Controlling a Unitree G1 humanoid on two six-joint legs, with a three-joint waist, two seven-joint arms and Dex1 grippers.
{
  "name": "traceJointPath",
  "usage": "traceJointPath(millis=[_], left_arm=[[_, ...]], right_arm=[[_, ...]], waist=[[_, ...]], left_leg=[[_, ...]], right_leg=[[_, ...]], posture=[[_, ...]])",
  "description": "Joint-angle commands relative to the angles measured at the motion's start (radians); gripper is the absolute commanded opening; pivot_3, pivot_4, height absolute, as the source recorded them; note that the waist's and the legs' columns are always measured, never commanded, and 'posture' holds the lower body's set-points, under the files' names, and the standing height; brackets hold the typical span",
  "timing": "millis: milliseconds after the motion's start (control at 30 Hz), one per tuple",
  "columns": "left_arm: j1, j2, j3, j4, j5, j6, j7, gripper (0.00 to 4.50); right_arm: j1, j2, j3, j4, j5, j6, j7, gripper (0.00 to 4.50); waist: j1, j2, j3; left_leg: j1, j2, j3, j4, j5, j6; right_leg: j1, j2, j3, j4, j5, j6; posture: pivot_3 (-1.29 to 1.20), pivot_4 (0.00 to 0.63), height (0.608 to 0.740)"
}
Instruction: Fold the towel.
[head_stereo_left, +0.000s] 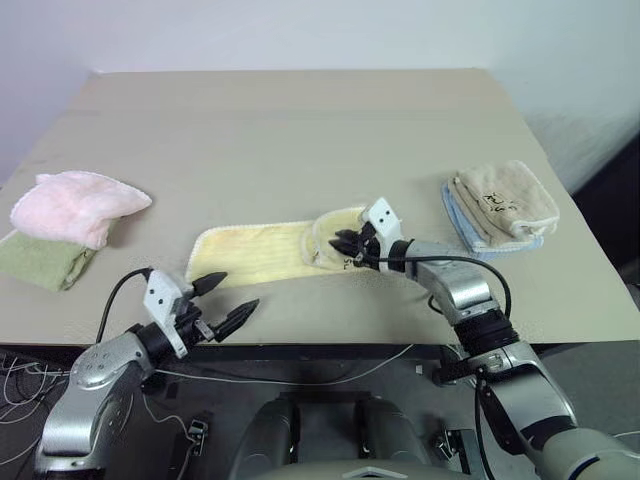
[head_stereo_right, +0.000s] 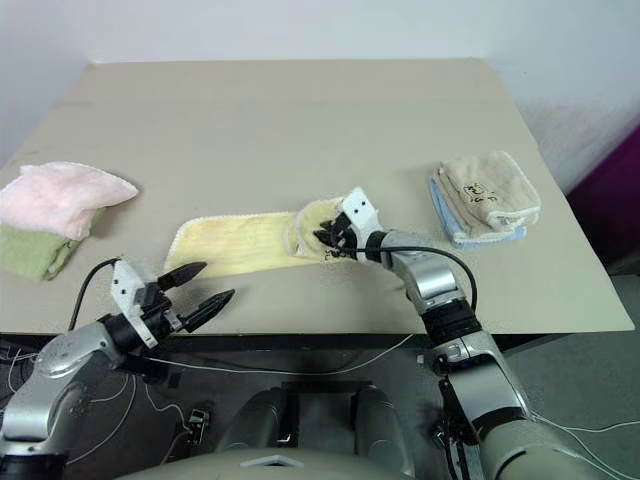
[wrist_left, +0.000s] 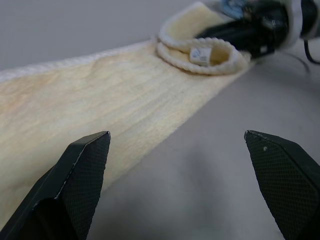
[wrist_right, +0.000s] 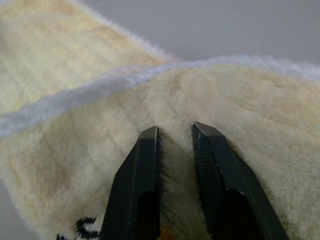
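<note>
The towel's (head_stereo_left: 262, 251) turned-over end lies under the right gripper's (head_stereo_left: 345, 243) narrowed jaws.

A lab-like test room: bare beige table (head_stereo_left: 300, 130), blank white wall (head_stereo_left: 300, 30), loose cables (head_stereo_left: 300, 365) beneath.

The pale yellow terry-cloth towel (head_stereo_left: 265, 252) lies along the front of the tan table (head_stereo_left: 300, 130), its right end folded back onto itself (the right gripper (head_stereo_left: 345, 243) rests there). The left gripper (head_stereo_left: 225, 302) hovers at the table's front edge, just before the towel's left end.
</note>
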Motion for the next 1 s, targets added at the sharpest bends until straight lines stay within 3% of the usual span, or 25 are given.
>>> traceJointPath(millis=[33, 233, 367, 667, 1000], left_arm=[[0.028, -0.023, 0.033, -0.104, -0.056, 0.034, 0.054, 4.5], [0.096, -0.127, 0.072, -0.216, -0.192, 0.164, 0.25, 4.5], [0.15, -0.233, 0.111, -0.29, -0.377, 0.25, 0.444, 4.5], [0.15, -0.393, 0.139, -0.279, -0.653, 0.292, 0.803, 4.5], [-0.025, -0.404, 0.199, -0.095, -0.803, 0.265, 1.054, 4.5]], right_arm=[[0.032, 0.002, 0.03, 0.01, -0.045, -0.044, 0.031, 1.03], [0.018, -0.018, -0.049, -0.133, 0.01, -0.079, 0.072, 1.03], [-0.008, -0.059, -0.1, -0.218, 0.046, -0.084, 0.116, 1.03], [-0.041, -0.085, -0.115, -0.205, 0.032, -0.126, 0.16, 1.03], [-0.021, -0.077, -0.114, -0.221, 0.025, -0.129, 0.151, 1.03]], waist=[[0.001, 0.0, 0.0], [0.0, 0.0, 0.0], [0.002, 0.0, 0.0], [0.004, -0.001, 0.0], [0.005, 0.0, 0.0]], left_leg=[[0.001, 0.0, 0.0, 0.0, 0.0, 0.0], [0.001, 0.0, 0.0, 0.0, 0.0, 0.0], [0.0, 0.0, 0.0, 0.0, 0.0, 0.0], [0.001, 0.0, 0.0, 0.001, 0.0, 0.0], [0.001, -0.001, -0.001, 0.002, 0.0, 0.0]], right_leg=[[0.001, 0.0, 0.0, 0.0, 0.0, 0.0], [0.001, 0.0, 0.0, 0.0, 0.0, 0.0], [0.001, 0.0, 0.0, 0.0, 0.0, 0.0], [0.002, 0.0, 0.0, 0.0, 0.0, 0.0], [0.002, 0.003, -0.001, 0.0, 0.0, 0.0]], posture=[[0.0, 0.15, 0.74], [0.0, 0.15, 0.74], [0.0, 0.15, 0.74], [0.0, 0.15, 0.74], [0.0, 0.15, 0.74]])
